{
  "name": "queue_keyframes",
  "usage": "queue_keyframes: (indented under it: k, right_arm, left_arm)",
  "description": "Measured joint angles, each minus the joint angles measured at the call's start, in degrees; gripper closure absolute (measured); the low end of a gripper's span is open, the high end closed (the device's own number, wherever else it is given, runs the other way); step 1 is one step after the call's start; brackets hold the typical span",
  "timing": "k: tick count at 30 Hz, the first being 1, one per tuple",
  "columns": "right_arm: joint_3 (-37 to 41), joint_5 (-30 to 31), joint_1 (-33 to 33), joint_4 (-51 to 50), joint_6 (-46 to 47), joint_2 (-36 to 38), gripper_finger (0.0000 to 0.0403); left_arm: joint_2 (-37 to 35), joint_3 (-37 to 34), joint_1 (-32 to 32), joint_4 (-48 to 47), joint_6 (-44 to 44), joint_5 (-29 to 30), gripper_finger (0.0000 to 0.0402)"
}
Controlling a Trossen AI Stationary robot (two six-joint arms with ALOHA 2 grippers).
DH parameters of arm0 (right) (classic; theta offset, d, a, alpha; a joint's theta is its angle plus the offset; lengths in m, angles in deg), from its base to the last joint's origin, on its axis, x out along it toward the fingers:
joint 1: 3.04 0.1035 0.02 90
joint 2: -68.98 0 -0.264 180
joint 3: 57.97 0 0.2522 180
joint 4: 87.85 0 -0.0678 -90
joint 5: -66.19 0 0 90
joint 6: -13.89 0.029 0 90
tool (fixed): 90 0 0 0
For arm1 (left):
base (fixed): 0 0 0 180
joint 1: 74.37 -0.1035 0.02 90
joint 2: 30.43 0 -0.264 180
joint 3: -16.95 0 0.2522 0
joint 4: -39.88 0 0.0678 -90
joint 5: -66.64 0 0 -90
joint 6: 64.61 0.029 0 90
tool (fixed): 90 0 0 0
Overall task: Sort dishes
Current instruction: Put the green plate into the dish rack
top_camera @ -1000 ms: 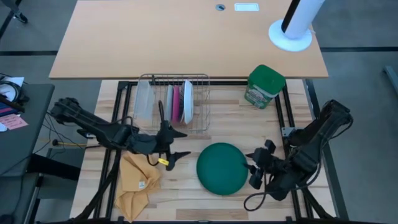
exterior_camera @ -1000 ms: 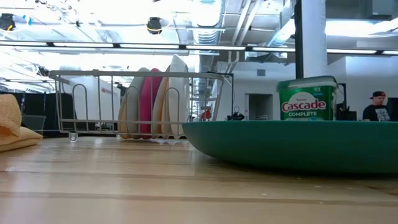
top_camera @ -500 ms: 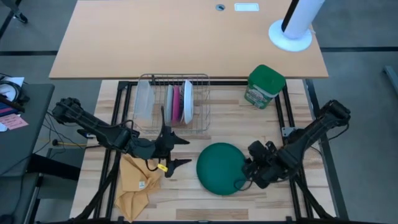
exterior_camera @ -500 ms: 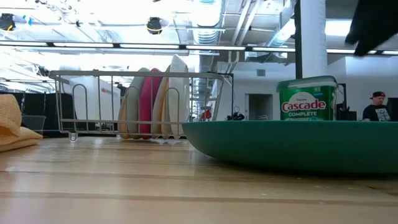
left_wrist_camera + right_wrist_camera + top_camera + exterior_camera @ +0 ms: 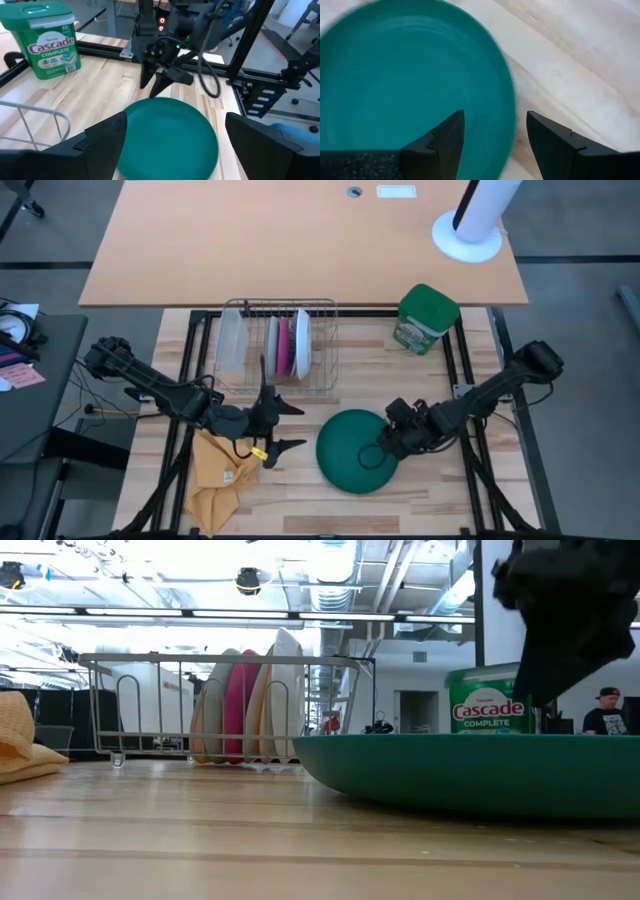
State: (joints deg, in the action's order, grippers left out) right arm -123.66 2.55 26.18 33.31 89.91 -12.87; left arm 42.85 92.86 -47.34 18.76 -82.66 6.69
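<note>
- While the large green plate [image 5: 356, 451] lies right side up near the front edge of the table [image 5: 330, 510], dark green inside facing up, the right gripper [image 5: 383, 450] sits at its right rim with its fingers spread, one over the plate's inside and one outside the rim.
- From the right wrist view, the two dark fingers [image 5: 445, 142] straddle the rim of the green plate [image 5: 410, 90]; contact cannot be confirmed.
- To the left of the plate, the left gripper [image 5: 283, 425] hovers with its fingers wide apart, holding nothing.
- A yellow cloth [image 5: 222, 470] lies crumpled at the front left of the table, just below the left arm.
- Toward the back edge, left of centre, the wire dish rack [image 5: 278, 345] holds the small plates on edge: a grey plate [image 5: 272, 343], a pink plate [image 5: 284, 346] and a white plate [image 5: 302, 343], side by side.
- A frosted container [image 5: 231, 345] stands in the left part of the same rack.
- At the back right corner stands the green canister [image 5: 426, 319], well apart from the rack.
- Beyond the table, a person [image 5: 607, 710] shows at the right of the low view.
</note>
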Motion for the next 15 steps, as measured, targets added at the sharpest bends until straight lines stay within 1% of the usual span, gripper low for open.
queue_keyframes:
  k: [10, 15]
  right_arm:
    - [4.84, -3.17, -3.16, 1.26, -1.55, 0.0, 0.0188]
    - [7.98, -4.7, -4.33, 7.9, -3.38, 0.0, 0.0188]
  left_arm:
    - [-0.01, -0.02, 0.36, -4.23, -3.01, 0.01, 0.0073]
    - [0.01, -0.02, 0.39, -4.41, -4.37, 0.05, 0.0073]
